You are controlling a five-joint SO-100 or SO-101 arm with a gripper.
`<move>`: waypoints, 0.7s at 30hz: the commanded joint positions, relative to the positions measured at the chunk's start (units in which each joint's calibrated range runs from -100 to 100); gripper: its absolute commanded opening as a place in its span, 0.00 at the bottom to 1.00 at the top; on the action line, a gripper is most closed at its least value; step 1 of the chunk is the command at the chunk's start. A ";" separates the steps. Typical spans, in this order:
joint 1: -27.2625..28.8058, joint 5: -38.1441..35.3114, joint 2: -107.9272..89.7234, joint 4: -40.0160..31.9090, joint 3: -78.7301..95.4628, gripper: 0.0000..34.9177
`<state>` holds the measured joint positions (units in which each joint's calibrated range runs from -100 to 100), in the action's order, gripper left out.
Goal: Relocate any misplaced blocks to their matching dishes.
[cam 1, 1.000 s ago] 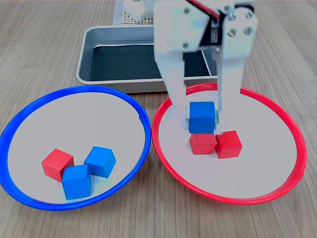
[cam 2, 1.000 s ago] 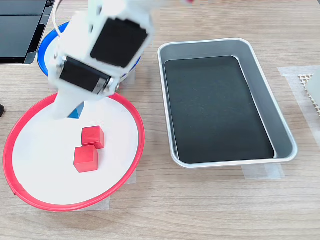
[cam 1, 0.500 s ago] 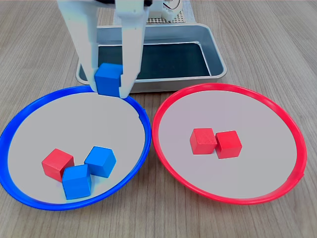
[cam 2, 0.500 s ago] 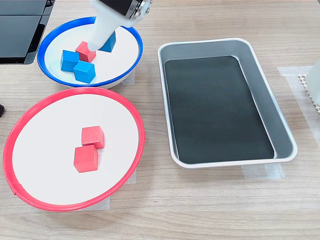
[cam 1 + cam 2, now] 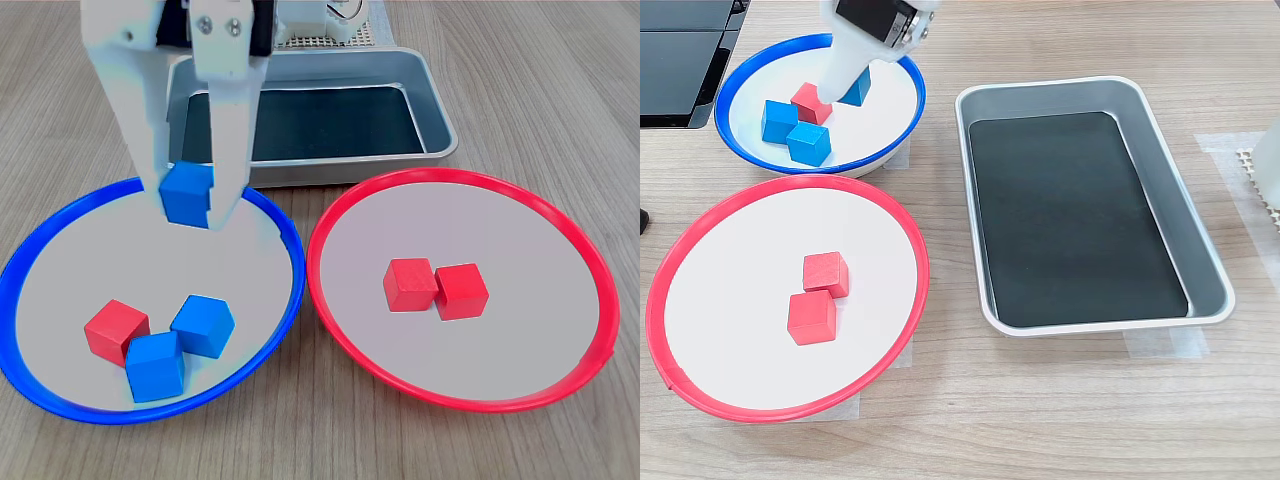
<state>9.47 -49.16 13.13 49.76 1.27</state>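
Blocks sit in two plates on my wooden tabletop (image 5: 560,90); my gripper (image 5: 188,195) points down, pinching a blue block (image 5: 187,194).

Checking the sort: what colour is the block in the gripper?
Blue. The block held in the gripper shows best in the first exterior view, above the blue-rimmed plate.
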 commanded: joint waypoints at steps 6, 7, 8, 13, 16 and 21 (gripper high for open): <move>-0.39 0.54 5.08 -2.09 -3.59 0.01; -0.48 0.54 5.76 -2.09 -3.96 0.01; -0.57 0.54 6.44 -2.09 -4.32 0.01; -0.95 0.29 9.00 -2.00 -5.50 0.16; -0.86 0.29 9.69 -1.59 -6.14 0.35; -0.86 0.49 9.52 -1.43 -6.69 0.46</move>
<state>9.03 -48.77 23.79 48.21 -2.81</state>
